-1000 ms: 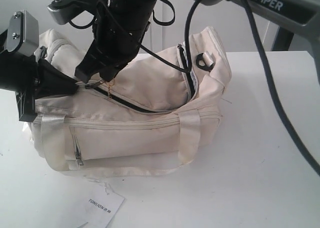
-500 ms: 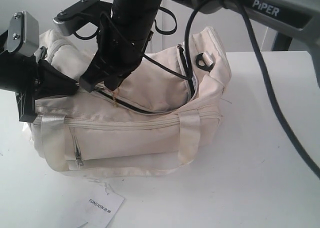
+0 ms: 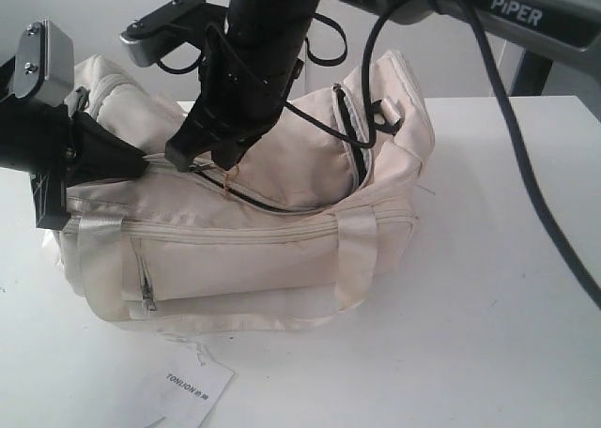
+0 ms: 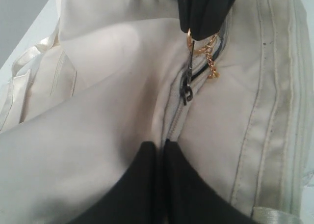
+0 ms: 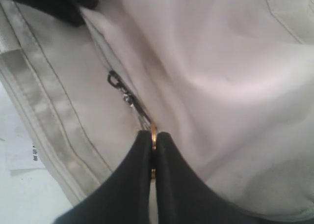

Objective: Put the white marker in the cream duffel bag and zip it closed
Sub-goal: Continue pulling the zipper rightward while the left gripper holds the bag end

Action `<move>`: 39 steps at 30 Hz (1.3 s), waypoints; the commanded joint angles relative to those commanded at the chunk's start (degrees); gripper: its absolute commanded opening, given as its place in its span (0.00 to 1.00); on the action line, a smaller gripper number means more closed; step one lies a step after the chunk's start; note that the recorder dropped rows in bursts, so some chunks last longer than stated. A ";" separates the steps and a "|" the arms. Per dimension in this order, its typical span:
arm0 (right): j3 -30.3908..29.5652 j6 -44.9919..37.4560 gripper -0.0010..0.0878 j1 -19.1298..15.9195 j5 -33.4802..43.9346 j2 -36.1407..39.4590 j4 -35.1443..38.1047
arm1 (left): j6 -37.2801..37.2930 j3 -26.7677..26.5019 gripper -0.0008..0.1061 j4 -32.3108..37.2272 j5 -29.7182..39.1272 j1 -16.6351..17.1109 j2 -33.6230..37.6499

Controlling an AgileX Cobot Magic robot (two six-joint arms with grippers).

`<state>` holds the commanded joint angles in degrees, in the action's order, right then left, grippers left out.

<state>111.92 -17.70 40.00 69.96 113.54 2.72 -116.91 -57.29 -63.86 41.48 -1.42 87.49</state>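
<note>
Right gripper: jaws are clamped on the zip pull.
Left gripper: jaws are pressed together on the cream duffel bag.

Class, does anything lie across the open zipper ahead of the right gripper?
Nothing visible blocks the open zipper track of the cream duffel bag ahead of the right gripper; the arm's black cable only hangs above it.

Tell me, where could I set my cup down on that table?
In the exterior view, the widest bare table lies right of the cream duffel bag, out to the edge. A smaller patch lies in front of the bag, right of the paper tag. Crowded: the bag's top left, where the left claw pinches fabric and the right claw grips the zip pull.
</note>
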 joint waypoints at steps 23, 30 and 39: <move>-0.48 1.07 0.01 -0.22 0.00 -1.22 0.03 | 0.16 0.00 0.01 -0.12 0.02 0.00 0.00; -3.94 1.07 0.01 -0.45 0.00 -3.06 -1.08 | 0.14 0.00 0.01 -0.23 0.02 0.00 0.00; -4.72 1.07 0.01 -2.09 0.00 -3.52 -1.66 | 0.14 0.00 0.01 -0.23 0.02 0.00 0.00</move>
<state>107.21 -16.63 37.91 69.96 110.02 1.06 -116.77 -57.29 -64.09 41.50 -1.42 87.49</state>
